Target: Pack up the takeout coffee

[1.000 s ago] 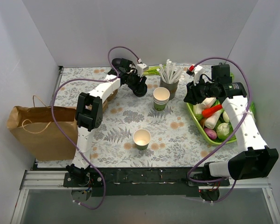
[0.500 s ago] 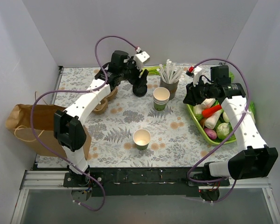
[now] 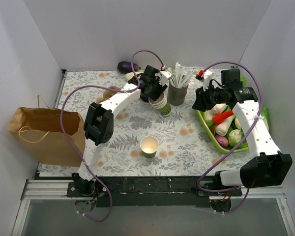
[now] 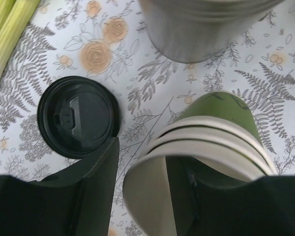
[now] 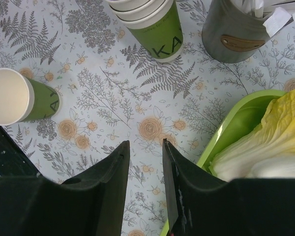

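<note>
Tablecloth [image 3: 119,138], left end effector [image 3: 157,94] at cups [image 3: 162,106]

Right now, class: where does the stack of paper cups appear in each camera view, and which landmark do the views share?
Top external: stack of paper cups, tilted, back centre.
Left wrist: lower right, close up.
Right wrist: top edge, near centre.
Shared landmark: grey holder, beside the stack in all three views.

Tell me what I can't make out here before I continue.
- Whether the left tool grips the cup stack: left wrist view, the cup wall hides the contact.
- The black lid: top view, covered by the left arm.
- Inside of the paper bag: top view, its own paper hides it.
</note>
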`<state>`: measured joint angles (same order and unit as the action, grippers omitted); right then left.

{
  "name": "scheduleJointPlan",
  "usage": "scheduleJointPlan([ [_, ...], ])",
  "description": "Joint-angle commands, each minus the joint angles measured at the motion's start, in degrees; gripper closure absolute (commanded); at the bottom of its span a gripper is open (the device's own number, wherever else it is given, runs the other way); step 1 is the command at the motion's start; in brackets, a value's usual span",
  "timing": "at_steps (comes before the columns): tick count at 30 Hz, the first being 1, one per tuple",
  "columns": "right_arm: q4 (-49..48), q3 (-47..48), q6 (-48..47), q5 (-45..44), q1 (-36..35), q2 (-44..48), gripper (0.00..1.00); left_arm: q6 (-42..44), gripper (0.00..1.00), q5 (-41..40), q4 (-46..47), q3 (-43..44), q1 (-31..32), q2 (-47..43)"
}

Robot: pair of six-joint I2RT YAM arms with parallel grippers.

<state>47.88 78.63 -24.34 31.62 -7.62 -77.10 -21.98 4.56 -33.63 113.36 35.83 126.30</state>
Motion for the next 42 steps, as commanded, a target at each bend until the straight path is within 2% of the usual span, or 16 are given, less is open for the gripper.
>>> scheduleJointPlan([
  [1,-1.6,-0.9,-0.3,0.2,0.1,3.0,0.59,-2.5,0.59,-1.6,0.6,3.5,-0.6,-3.8],
  [8,-2.0,-3.3,0.0,-0.7,0.1,4.9,0.59,-4.7,0.59,11.2,0.0,3.8,-0.7,-7.6],
  [14,-2.0,-2.6,-0.2,-0.6,0.1,3.4,0.59,-6.1,0.57,15.1,-0.3,4.5,-0.7,-8.8],
  [24,-2.0,-2.0,-0.4,-0.8,0.1,2.0,0.59,-6.0,0.63,7.3,2.9,8.8,-2.3,-8.9],
  [27,-2.0,-2.3,-0.4,-0.9,0.1,2.2,0.59,-4.7,0.64,5.0,0.9,9.1,-2.7,-7.0],
  [33,-1.7,-2.7,-0.3,-1.5,0.1,2.8,0.59,-3.9,0.70,6.3,0.6,7.5,-4.2,-2.8],
  [42,-1.2,-3.8,-0.2,-1.6,0.1,3.3,0.59,-3.8,0.70,7.3,-1.2,11.5,-5.9,4.4],
])
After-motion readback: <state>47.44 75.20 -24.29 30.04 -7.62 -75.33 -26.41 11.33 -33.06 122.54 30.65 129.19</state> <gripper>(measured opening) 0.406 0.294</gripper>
